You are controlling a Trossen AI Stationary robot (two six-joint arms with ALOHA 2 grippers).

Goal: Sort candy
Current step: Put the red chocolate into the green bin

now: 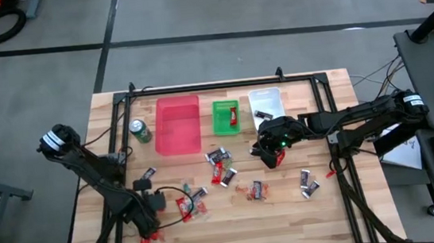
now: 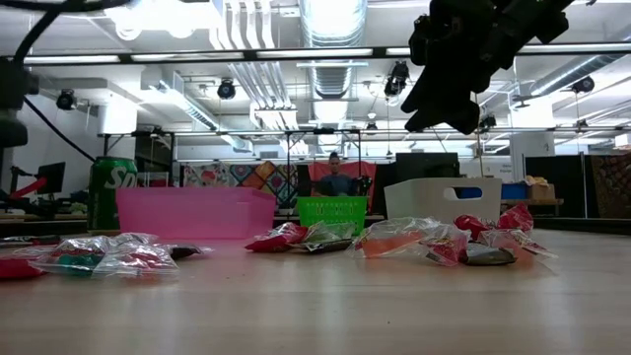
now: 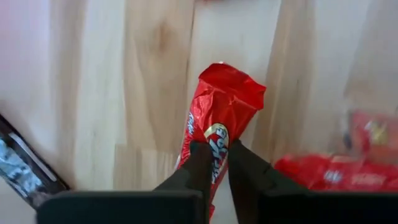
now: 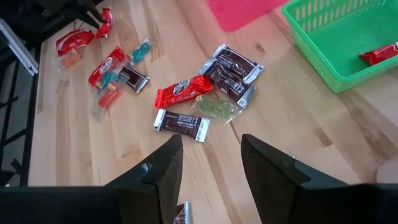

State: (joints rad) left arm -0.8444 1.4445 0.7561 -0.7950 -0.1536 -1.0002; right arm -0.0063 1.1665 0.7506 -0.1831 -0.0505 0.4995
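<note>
Many small wrapped candies lie on the wooden table [image 1: 289,210], several of them in a group [image 1: 222,169] in front of the bins. My left gripper [image 1: 151,227] is at the near left and is shut on a red-wrapped candy [image 3: 221,115]. My right gripper [image 1: 272,154] is open and empty. It hangs well above the table [image 2: 454,59], over a Hershey's bar [image 4: 181,122], a red candy [image 4: 183,90] and dark-wrapped ones [image 4: 230,71]. My left gripper pinches the red candy between its two fingers [image 3: 199,163], one on each long side of the wrapper [image 3: 216,146], so they lie across it. The fingers point down from above. The crimped end [image 3: 231,81] sticks out past them. Whether the candy is off the table does not show.
A pink bin [image 1: 178,125], a green bin [image 1: 221,121] holding a red candy [image 1: 233,117] and a white bin [image 1: 266,97] holding a dark candy [image 1: 262,115] stand in a row at the far side. A green can [image 1: 140,131] stands left of the pink bin. More candies [image 1: 308,183] lie at the near right.
</note>
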